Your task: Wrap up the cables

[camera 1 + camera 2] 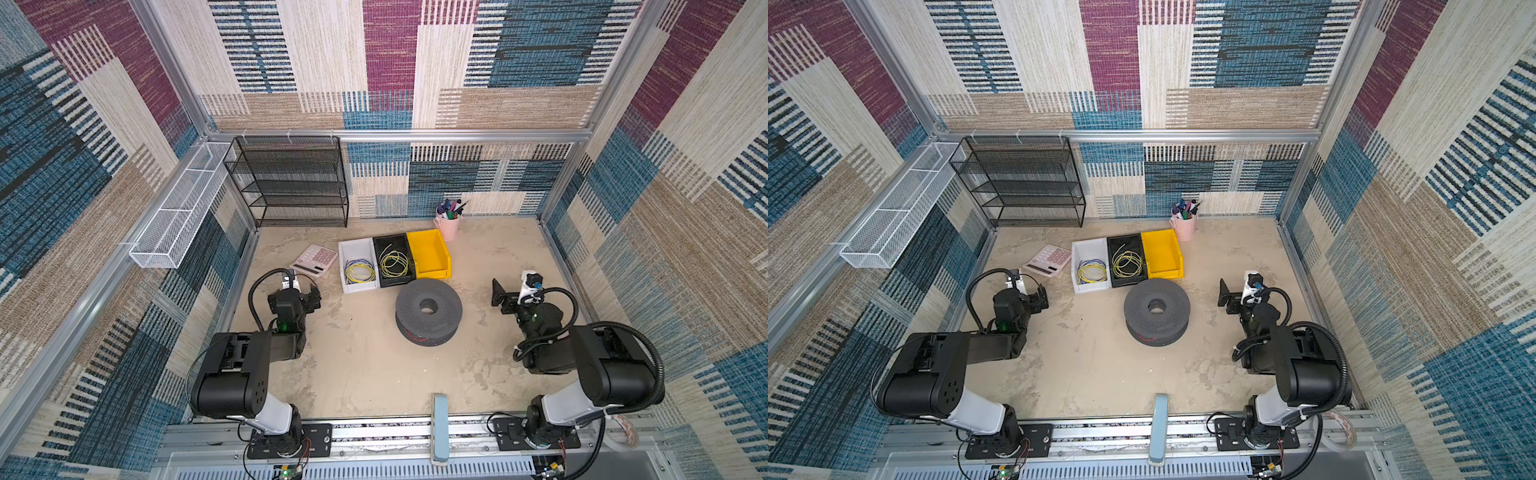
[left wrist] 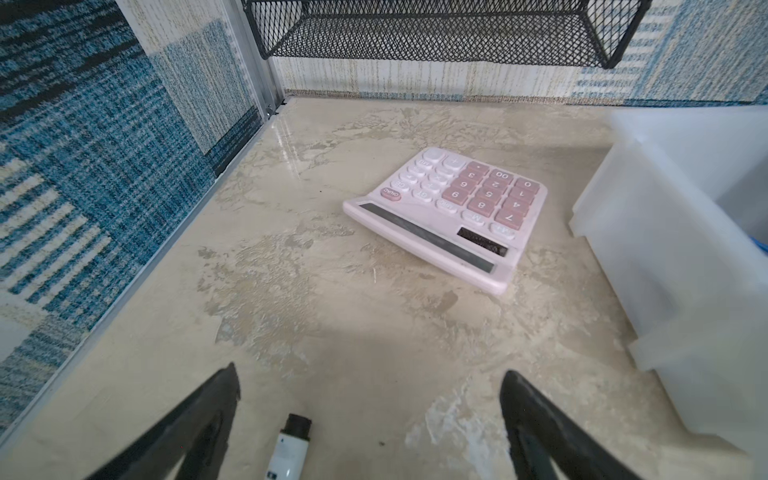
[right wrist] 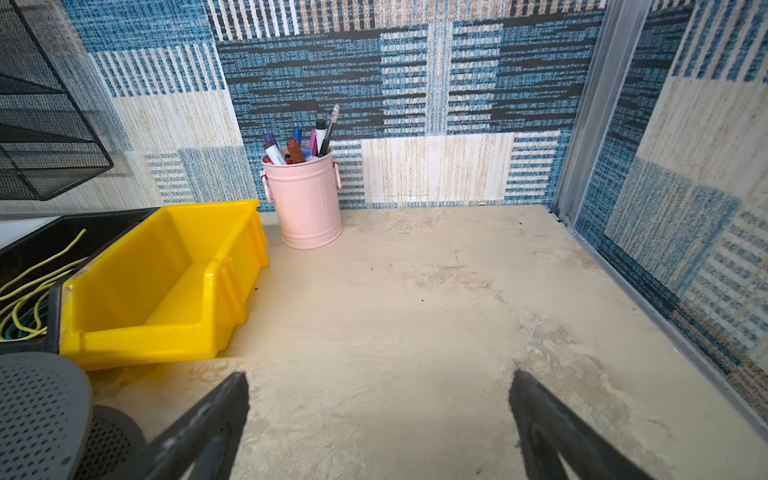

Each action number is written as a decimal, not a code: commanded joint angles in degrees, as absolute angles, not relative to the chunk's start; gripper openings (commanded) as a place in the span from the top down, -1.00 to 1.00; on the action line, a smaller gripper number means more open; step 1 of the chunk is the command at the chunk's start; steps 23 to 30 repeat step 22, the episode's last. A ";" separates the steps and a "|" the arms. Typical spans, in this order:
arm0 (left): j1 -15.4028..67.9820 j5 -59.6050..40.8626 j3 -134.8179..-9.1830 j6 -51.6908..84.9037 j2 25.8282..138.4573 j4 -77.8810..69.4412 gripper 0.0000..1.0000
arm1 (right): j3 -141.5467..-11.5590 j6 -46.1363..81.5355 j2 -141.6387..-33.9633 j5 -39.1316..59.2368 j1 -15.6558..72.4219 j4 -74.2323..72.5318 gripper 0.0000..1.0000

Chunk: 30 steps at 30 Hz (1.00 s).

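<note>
A grey perforated spool (image 1: 446, 309) lies flat mid-table; its edge also shows in the right wrist view (image 3: 37, 415). A short stretch of the red-orange cable (image 1: 411, 335) shows in the gap between its two discs, and the rest is hidden. My left gripper (image 1: 309, 297) hovers open left of the spool, over bare table near the calculator, and holds nothing (image 2: 370, 386). A small white piece with a black tip (image 2: 291, 449) shows low between its fingers. My right gripper (image 1: 498, 297) is open and empty right of the spool, above bare table (image 3: 378, 386).
Behind the spool stand a white bin (image 1: 351, 249) with a blue-and-yellow coil, a black bin (image 1: 405, 241) with a yellow-green coil, and a yellow bin (image 1: 428, 253). A pink calculator (image 1: 313, 259), a pink pen cup (image 1: 448, 226) and a black mesh rack (image 1: 291, 183) line the back.
</note>
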<state>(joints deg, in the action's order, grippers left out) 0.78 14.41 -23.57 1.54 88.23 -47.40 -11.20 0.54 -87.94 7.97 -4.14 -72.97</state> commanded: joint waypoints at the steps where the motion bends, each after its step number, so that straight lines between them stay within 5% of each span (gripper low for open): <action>1: 0.73 13.01 -23.65 1.93 88.00 -47.89 -0.98 | -11.25 0.12 -87.90 8.93 -4.05 -75.03 -0.99; 30: 0.79 13.01 -23.51 1.93 87.96 -48.25 -0.98 | -12.14 -1.27 -87.89 9.12 -2.97 -73.21 -0.99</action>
